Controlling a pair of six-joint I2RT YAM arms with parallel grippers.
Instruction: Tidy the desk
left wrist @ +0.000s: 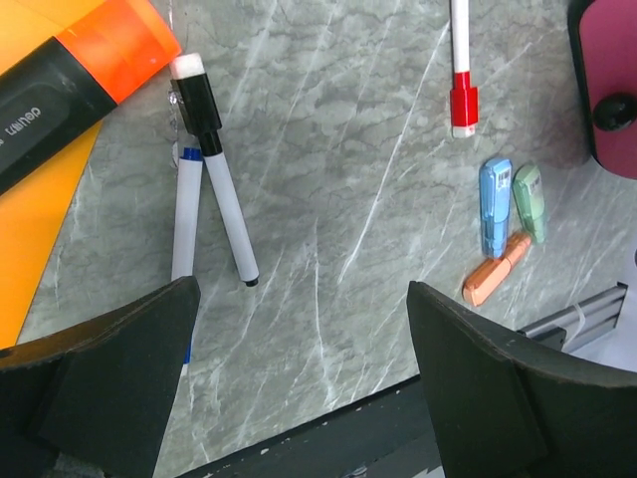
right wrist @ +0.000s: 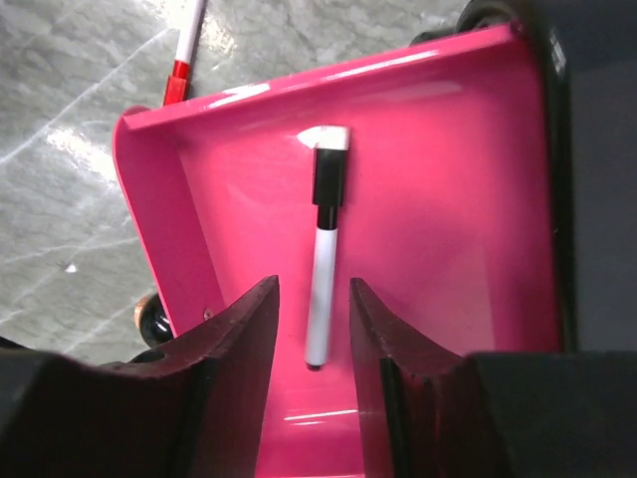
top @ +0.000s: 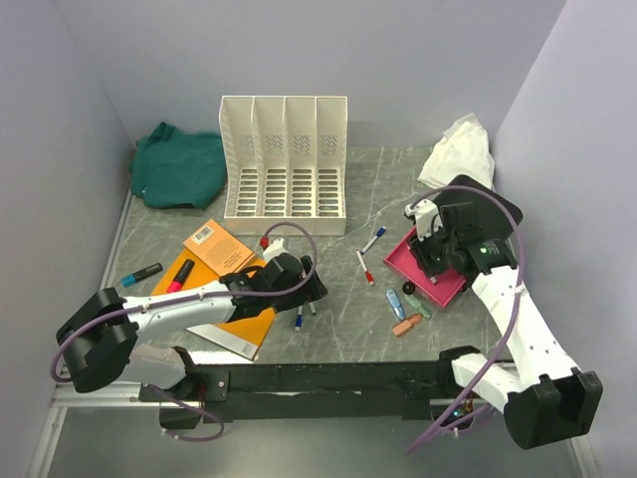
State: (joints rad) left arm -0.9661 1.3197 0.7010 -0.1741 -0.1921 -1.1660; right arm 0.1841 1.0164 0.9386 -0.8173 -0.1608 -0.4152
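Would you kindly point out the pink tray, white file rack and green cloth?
pink tray [right wrist: 448, 199], right wrist view, bare floor.
white file rack [top: 284, 189], top external view, slotted floor.
green cloth [top: 179, 167], top external view, its middle.

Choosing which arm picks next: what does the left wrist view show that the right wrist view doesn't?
Only left wrist: a black-capped white marker beside a blue-capped white marker, a black-and-orange highlighter, and a small blue stick, green stick and orange stick. Only right wrist: a second black-capped white marker lying inside the pink plastic tray. Both: that tray, the red-capped white marker and the grey-green veined stone-look desk.
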